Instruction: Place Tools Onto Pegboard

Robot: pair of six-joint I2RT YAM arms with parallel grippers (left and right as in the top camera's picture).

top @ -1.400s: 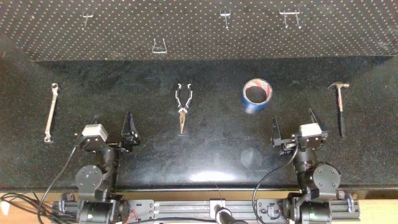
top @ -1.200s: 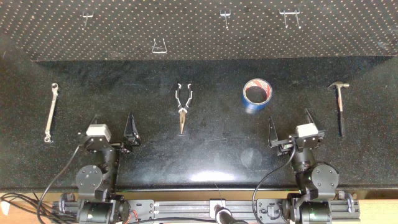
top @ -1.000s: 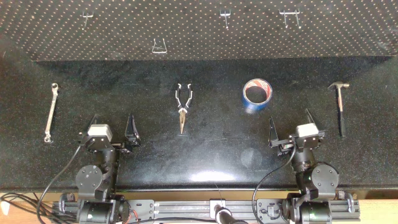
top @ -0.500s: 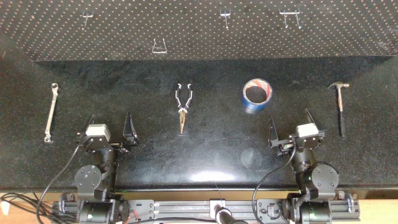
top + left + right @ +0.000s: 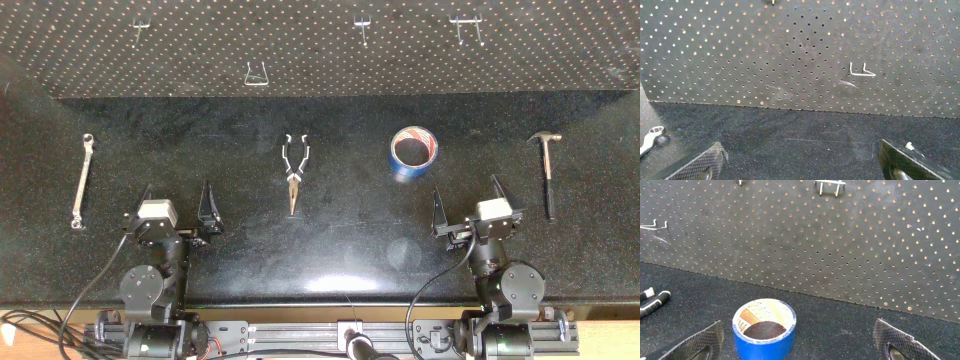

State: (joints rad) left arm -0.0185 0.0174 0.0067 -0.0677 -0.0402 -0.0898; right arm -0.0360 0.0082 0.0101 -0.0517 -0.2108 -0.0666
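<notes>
The right tool (image 5: 466, 195), spread just short of the tape roll (image 5: 413, 152), could nudge it away on closing; the left tool (image 5: 178, 195) gapes too.

Four tools are counted on the surface (image 5: 240, 130): one wrench (image 5: 81, 180), one pair of pliers (image 5: 294, 170), one tape roll (image 5: 413, 152) and one hammer (image 5: 546, 170). One pegboard (image 5: 320, 55) is seen, and four hooks are counted on it: one small hook (image 5: 141, 22), one loop hook (image 5: 256, 75), one short hook (image 5: 362, 25) and one double hook (image 5: 466, 25). Two arms are counted, one left arm (image 5: 150, 275) and one right arm (image 5: 503, 275), each bearing one claw: a left claw (image 5: 178, 192) and a right claw (image 5: 466, 192). Two fingers are counted on each claw.
</notes>
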